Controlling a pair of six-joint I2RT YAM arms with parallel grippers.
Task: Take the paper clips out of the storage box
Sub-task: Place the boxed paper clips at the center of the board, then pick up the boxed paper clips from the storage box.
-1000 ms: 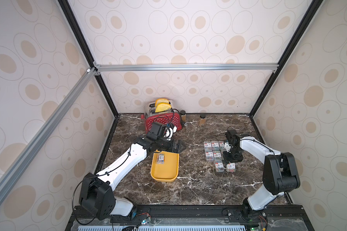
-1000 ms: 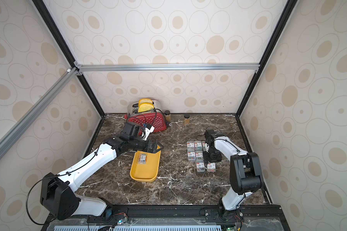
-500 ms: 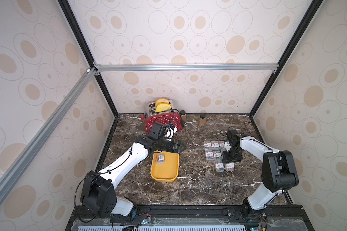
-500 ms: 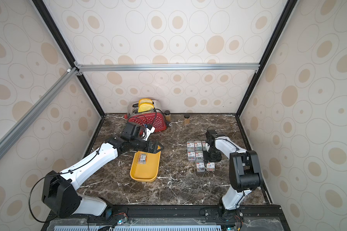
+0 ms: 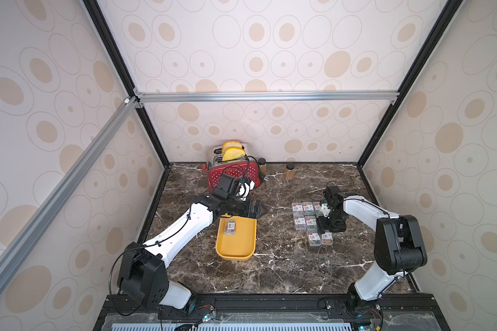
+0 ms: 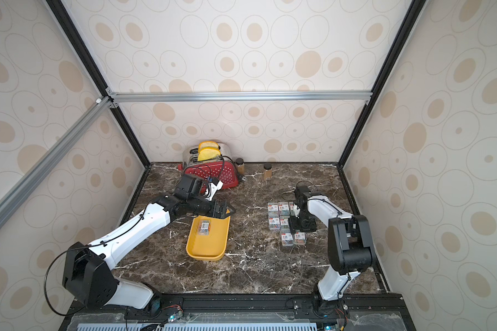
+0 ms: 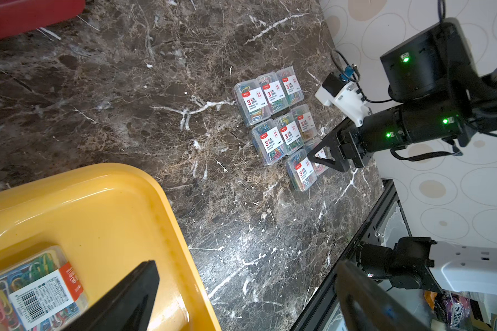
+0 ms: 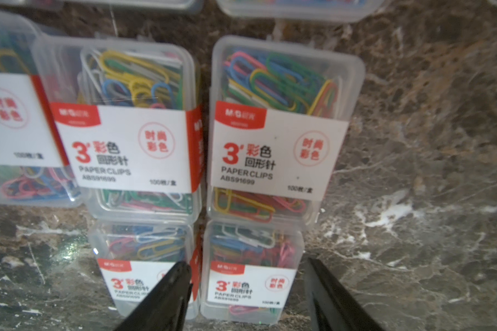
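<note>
The storage box [image 5: 237, 255] [image 6: 210, 246], a shallow mustard-yellow tray, lies left of the table's middle. One clear case of paper clips [image 5: 230, 227] [image 7: 32, 289] rests in its far left corner. My left gripper [image 5: 260, 210] [image 7: 246, 265] hovers open over the tray's far end, holding nothing. Several more cases [image 5: 306, 215] [image 6: 279, 215] lie in rows on the marble to the right. My right gripper [image 5: 329, 229] [image 8: 247, 263] points down at the nearest row. Its fingers stand open on either side of the right-hand case [image 8: 251, 286], which rests on the table.
A red dotted toaster [image 5: 236, 172] with bread in it stands at the back, just behind my left wrist. Two small brown jars [image 5: 261, 165] [image 5: 289, 171] stand by the back wall. Patterned walls close in the table on three sides.
My right gripper's jaws have opened wider around the case at the near right of the group. Both arms stay about where they were.
</note>
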